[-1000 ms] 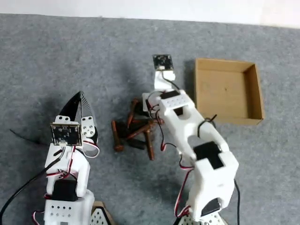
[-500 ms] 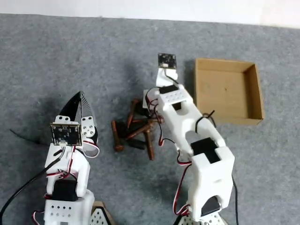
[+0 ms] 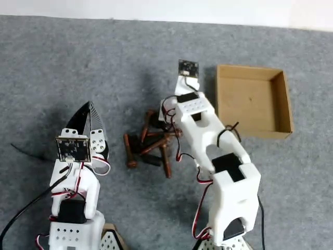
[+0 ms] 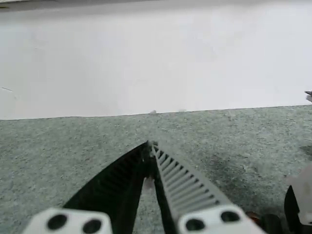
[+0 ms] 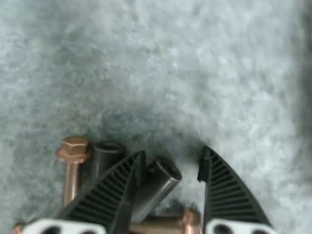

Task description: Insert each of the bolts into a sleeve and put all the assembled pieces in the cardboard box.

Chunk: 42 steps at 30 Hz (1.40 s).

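Straddling sleeve [image 5: 158, 187], right hand [image 5: 173, 152] parted; bolt [image 5: 72, 161], second sleeve [image 5: 104, 157] just beside.

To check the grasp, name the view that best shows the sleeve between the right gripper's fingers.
The right wrist view: the sleeve lies with its open end clear inside the open right gripper. In the high view the right arm covers that spot; the left wrist view faces the wall.

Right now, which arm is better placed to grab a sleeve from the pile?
Right. The right tool is open at the pile, straddling a black sleeve. The left tool is shut, off to the pile's side over bare carpet.
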Available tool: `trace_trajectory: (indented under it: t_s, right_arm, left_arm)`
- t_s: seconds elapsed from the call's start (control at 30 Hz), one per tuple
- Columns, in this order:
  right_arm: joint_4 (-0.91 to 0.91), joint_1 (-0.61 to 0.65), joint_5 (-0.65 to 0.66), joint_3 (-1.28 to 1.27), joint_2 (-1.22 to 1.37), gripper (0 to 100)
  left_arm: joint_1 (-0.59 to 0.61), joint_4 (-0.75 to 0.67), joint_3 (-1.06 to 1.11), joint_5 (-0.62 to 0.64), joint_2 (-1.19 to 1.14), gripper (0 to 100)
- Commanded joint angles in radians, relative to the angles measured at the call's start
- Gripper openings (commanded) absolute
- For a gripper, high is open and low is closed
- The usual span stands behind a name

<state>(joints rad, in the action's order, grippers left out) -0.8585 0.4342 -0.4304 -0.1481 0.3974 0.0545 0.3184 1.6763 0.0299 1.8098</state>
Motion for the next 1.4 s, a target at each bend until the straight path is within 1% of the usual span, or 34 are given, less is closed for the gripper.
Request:
trace_trajectory:
  t_s: [0.0,0.1,0.13,0.23,0.27,0.3,0.5,0.63,0.8,0.97,1.1,1.23,1.37]
  right_arm:
    - [-0.081,0.002,-0.055,-0.004,0.012,17.7]
    - [-0.087,0.002,-0.057,-0.007,0.012,16.3]
    - [-0.087,0.002,-0.057,-0.007,0.012,13.7]
    - [-0.085,0.002,-0.057,-0.005,0.012,0.9]
    - [-0.085,0.001,-0.057,-0.005,0.012,0.2]
    - [-0.085,-0.002,-0.058,-0.005,0.012,1.5]
    - [-0.088,-0.005,-0.054,-0.004,0.002,0.3]
    - [-0.131,-0.024,-0.048,-0.004,-0.085,0.3]
    - [-0.134,-0.031,0.055,-0.021,-0.254,0.3]
    - [-0.079,-0.064,0.072,-0.116,-0.344,0.3]
    - [-0.054,-0.087,0.081,-0.136,-0.378,0.3]
    - [-0.053,-0.087,0.172,-0.133,-0.383,0.3]
    - [-0.053,-0.085,0.183,-0.136,-0.381,0.7]
  left_arm:
    - [0.007,-0.021,0.019,0.005,0.013,1]
    - [0.007,-0.021,0.019,0.005,0.013,1]
    - [0.007,-0.021,0.019,0.005,0.013,1]
    - [0.008,-0.021,0.019,0.005,0.013,1]
    - [0.007,-0.021,0.019,0.005,0.013,1]
    - [0.005,-0.021,0.019,0.005,0.013,1]
    - [0.007,-0.021,0.019,0.005,0.013,1]
    - [0.007,-0.021,0.019,0.003,0.013,1]
    - [0.005,-0.021,0.019,0.003,0.013,1]
    - [0.005,-0.021,0.019,0.003,0.013,1]
    - [0.005,-0.021,0.019,0.003,0.012,1]
    - [0.007,-0.021,0.019,0.003,0.012,1]
    - [0.007,-0.021,0.019,0.002,0.012,1]
